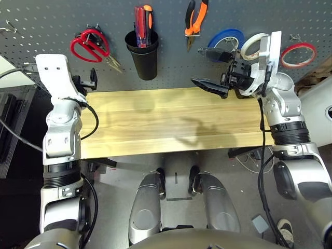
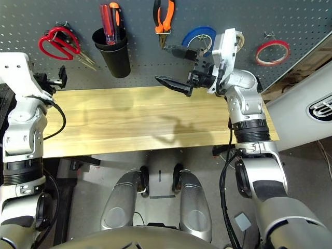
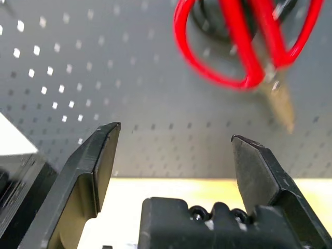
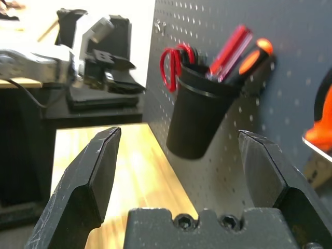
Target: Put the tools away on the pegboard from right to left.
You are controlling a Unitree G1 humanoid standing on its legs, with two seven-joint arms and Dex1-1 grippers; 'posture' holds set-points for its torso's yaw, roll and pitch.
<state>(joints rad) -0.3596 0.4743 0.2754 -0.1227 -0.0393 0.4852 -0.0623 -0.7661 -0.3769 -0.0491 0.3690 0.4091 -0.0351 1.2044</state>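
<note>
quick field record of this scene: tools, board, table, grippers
pegboard: dark grey, behind the table
red tape ring: hung far right
pliers: hung, tips down
screwdriver: in the black cup
red scissors: hung at left
table: bare wood
left gripper: open, empty, below the scissors
right gripper: open, empty
</note>
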